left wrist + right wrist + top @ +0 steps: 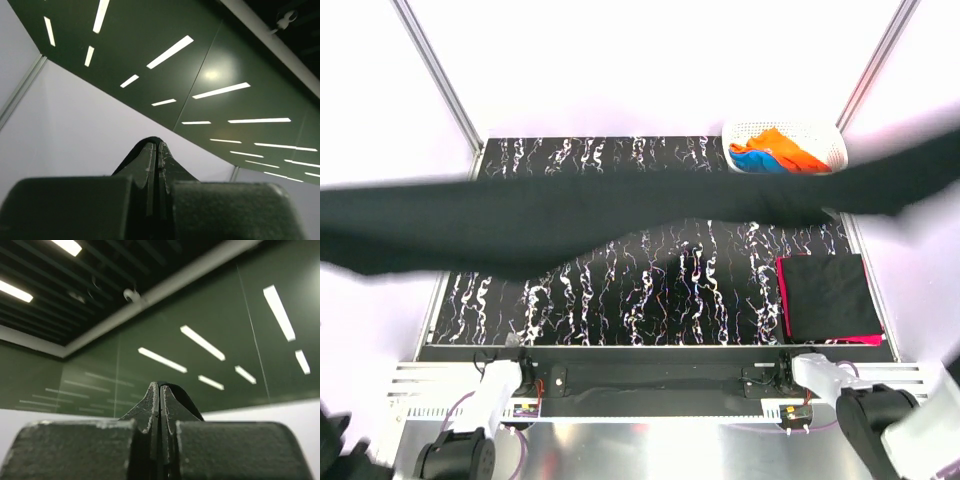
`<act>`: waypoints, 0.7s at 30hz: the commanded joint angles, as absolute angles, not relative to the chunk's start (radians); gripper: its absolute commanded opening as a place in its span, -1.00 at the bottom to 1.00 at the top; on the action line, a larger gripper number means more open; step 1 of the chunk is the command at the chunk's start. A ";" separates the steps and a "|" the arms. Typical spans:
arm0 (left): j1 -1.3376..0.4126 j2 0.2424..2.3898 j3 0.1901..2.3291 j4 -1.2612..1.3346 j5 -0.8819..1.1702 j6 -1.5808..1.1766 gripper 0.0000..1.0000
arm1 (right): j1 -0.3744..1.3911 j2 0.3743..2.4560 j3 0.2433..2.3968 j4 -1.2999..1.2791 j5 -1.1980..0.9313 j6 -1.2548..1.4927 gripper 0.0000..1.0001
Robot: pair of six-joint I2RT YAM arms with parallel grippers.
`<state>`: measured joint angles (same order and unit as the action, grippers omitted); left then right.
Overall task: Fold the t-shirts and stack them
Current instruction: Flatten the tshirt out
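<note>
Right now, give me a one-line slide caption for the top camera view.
Black t-shirt stretched wide above the table, folded stack at right, orange and blue shirts in basket.

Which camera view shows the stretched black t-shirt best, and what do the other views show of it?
The top external view: the black t-shirt spans the picture, blurred, above the table. The wrist views show only a dark sliver in the shut left gripper and right gripper.

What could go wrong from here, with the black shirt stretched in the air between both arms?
1. The left end effector and the right end effector each seem to pinch only a thin edge of the shirt; it could slip free.
2. The shirt's right part passes the basket and the folded stack; lowered carelessly, it might snag one or ruffle the other.
</note>
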<state>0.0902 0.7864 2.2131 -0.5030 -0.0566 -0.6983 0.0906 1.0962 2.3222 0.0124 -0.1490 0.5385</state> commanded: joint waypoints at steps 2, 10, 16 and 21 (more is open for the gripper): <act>0.005 0.796 2.197 -0.440 -0.181 -0.608 -1.00 | 0.084 1.169 2.405 -0.049 -0.114 0.488 -1.00; -0.127 0.838 2.061 -0.376 -0.334 -0.413 -1.00 | 0.084 1.314 2.421 -0.017 -0.130 0.532 -1.00; -0.127 0.786 1.624 -0.327 -0.439 -0.333 -1.00 | 0.086 1.477 2.169 0.069 -0.235 0.610 -1.00; -0.127 0.687 1.194 -0.223 -0.573 -0.373 -1.00 | 0.109 1.538 1.829 0.310 -0.259 0.683 -1.00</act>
<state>-0.1253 0.7399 1.3357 -0.2852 -0.4370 -0.3798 0.0952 1.5070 1.9396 0.1772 -0.2291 0.6308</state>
